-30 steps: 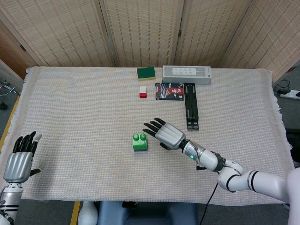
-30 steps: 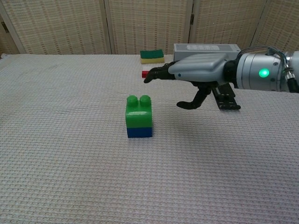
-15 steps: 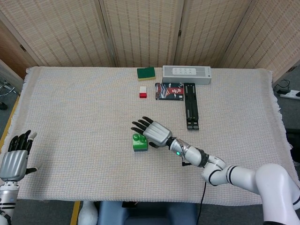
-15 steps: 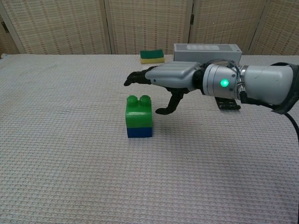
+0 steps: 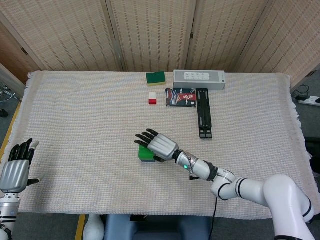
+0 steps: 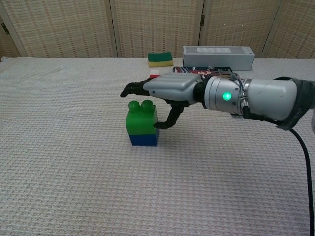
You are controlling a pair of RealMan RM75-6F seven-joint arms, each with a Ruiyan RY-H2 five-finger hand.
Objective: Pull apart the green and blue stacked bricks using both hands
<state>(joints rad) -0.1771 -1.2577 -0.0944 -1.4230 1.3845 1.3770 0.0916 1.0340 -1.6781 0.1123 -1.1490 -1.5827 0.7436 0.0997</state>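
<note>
The green brick [image 6: 141, 120] sits stacked on the blue brick [image 6: 143, 139] near the middle of the table; from the head view only a green edge [image 5: 144, 154] shows under my hand. My right hand [image 6: 165, 88] [image 5: 155, 145] hovers flat over the stack, fingers stretched out above the studs. Its thumb hangs down and touches the green brick's right side. Nothing is gripped. My left hand [image 5: 15, 172] rests far away at the table's near-left edge, fingers apart and empty, seen only in the head view.
At the back stand a green and yellow sponge [image 5: 156, 78], a grey box [image 5: 199, 79], a small red and white brick [image 5: 152, 98], a red and black packet [image 5: 181, 97] and a black stand [image 5: 202, 120]. A woven cloth [image 5: 75, 115] covers the table.
My right hand has slid left until it covers the stack, and its thumb now meets the green brick. The stack has shifted slightly left. My left hand has drifted a little.
</note>
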